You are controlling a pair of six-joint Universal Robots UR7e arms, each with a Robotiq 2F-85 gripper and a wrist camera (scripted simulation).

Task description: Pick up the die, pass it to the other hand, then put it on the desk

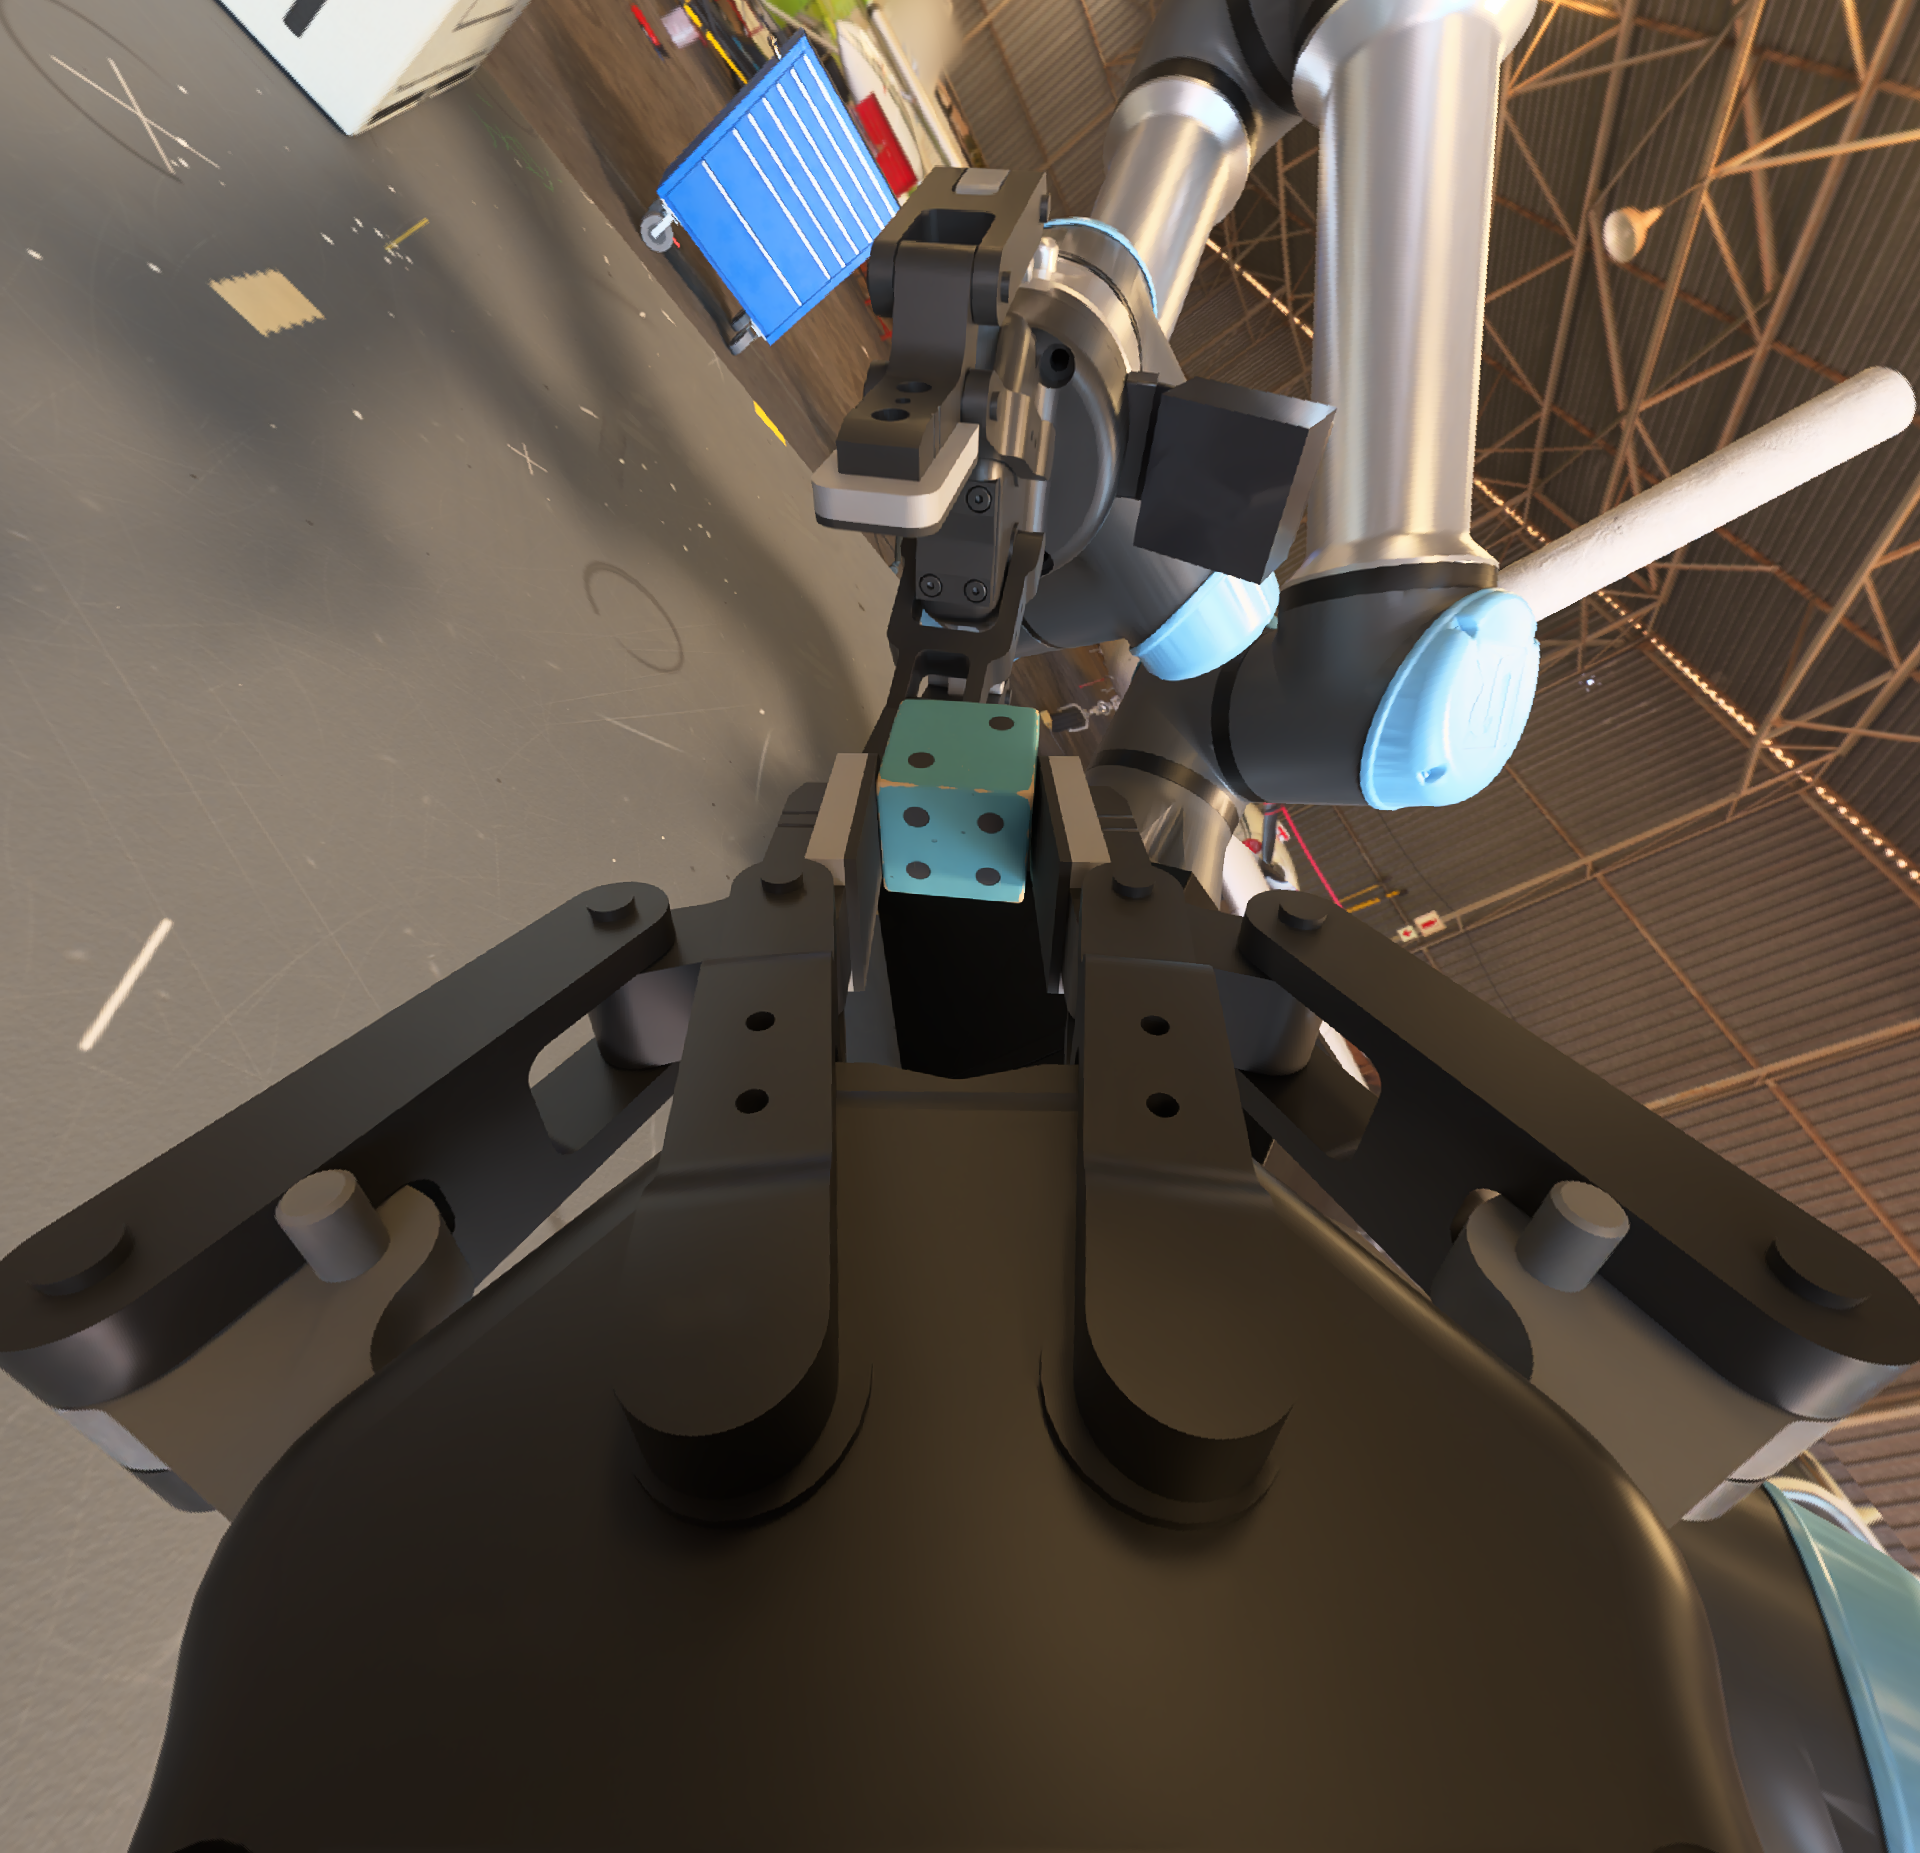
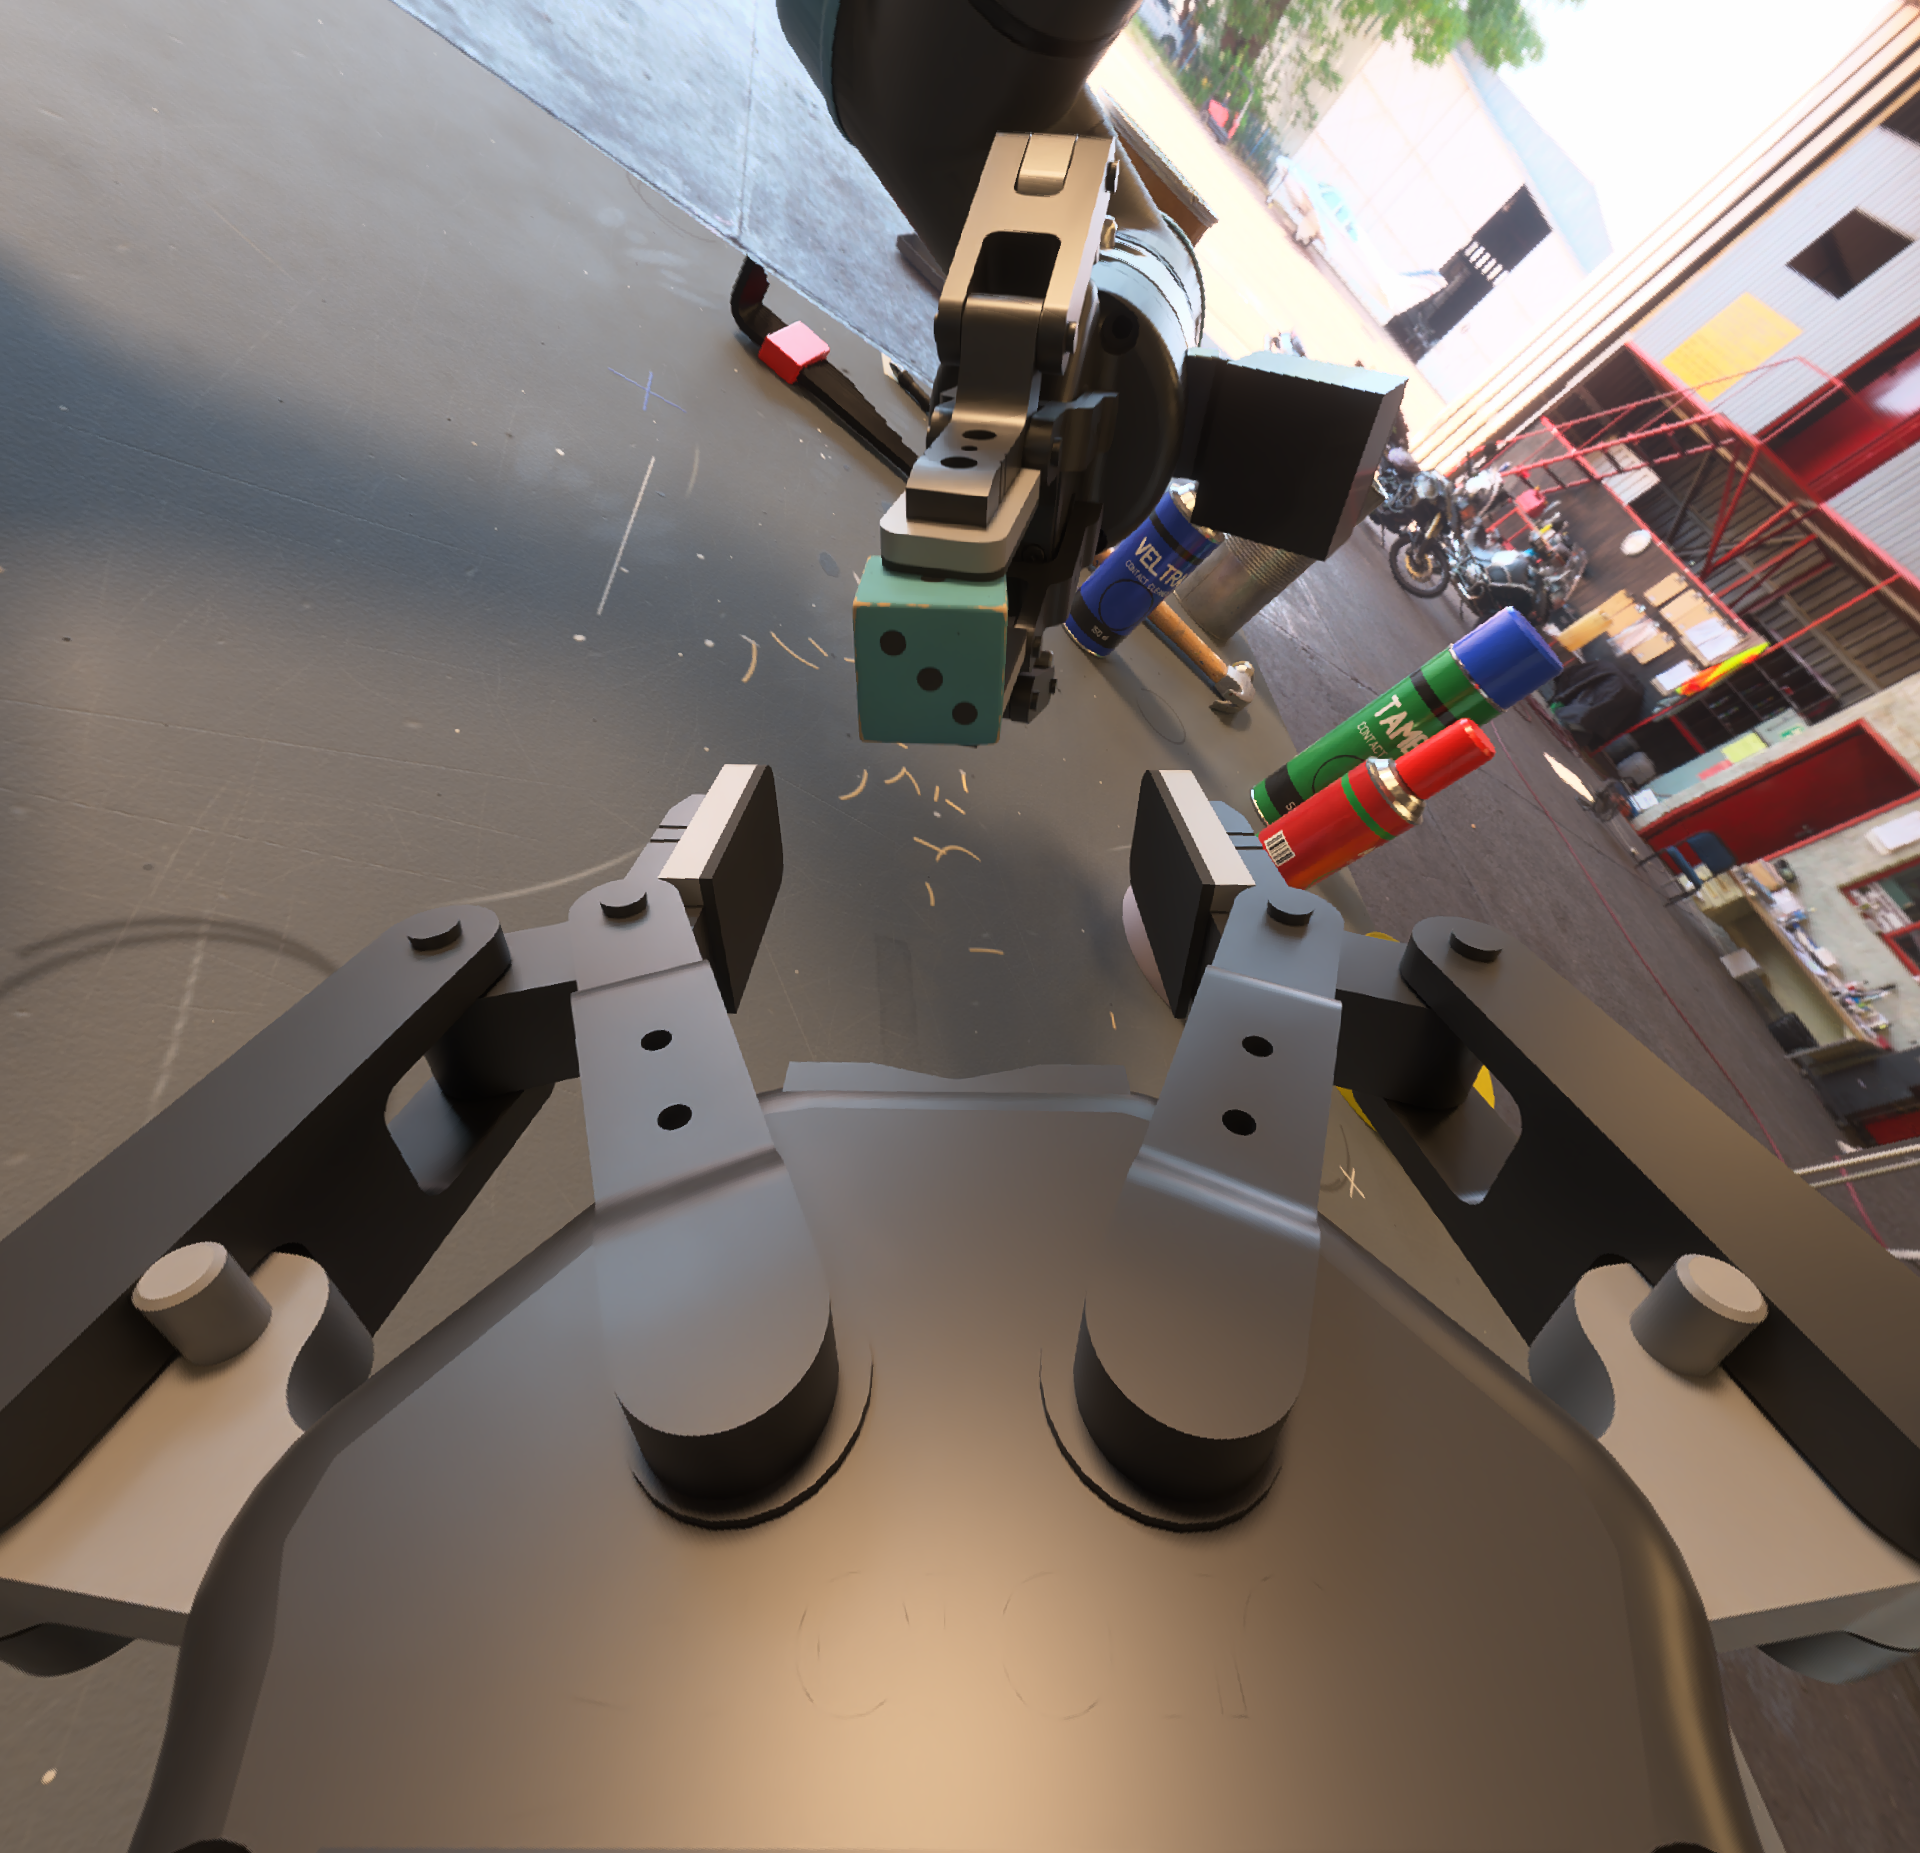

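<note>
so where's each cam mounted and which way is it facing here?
Left wrist view: on the left hand, looking forward along its fingers, which are shut on the die; beyond, the right hand and its arm face it.
Right wrist view: on the right hand, fingers open, looking at the die held by the left hand above the desk; spray cans stand beyond.
Shared: the die and both hands, seen from opposite sides.

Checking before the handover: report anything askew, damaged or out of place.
The die sits squarely between the left gripper pads, corners a little worn. The right gripper is open, short of it. On the desk, a blue can stands upright and a hammer lies flat. Nothing spilled.
</note>
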